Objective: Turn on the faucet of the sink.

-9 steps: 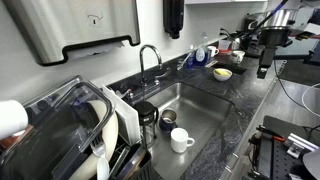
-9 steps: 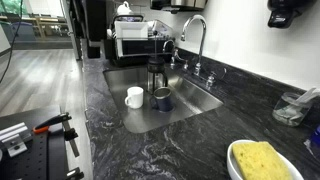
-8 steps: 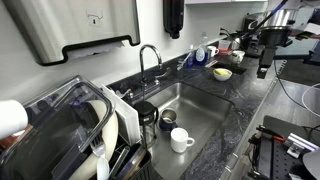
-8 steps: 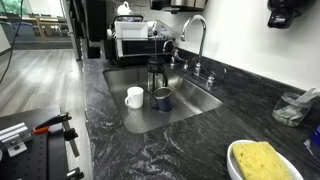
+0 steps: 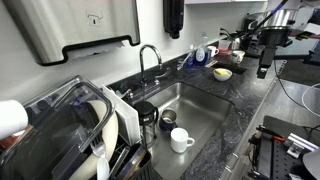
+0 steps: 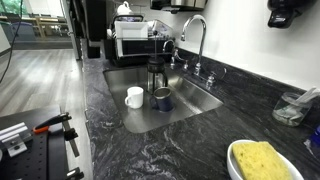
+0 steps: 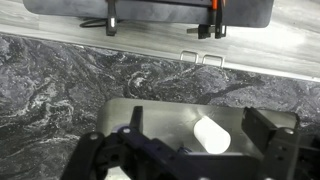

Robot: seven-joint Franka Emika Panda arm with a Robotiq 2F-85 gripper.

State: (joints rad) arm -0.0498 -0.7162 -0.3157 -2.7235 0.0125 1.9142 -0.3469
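Wrist view: claw [image 7: 192,122] spread wide, sink [image 7: 160,115] behind; faucet [image 5: 142,62] in both exterior views only.

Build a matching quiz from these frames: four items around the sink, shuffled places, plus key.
Things:
1 white mug
2 faucet
3 yellow sponge
4 black dispenser

Places:
A mounted on the wall
B in a white bowl
C inside the sink
D on the counter edge behind the basin

Pairs: 1-C; 2-D; 3-B; 4-A
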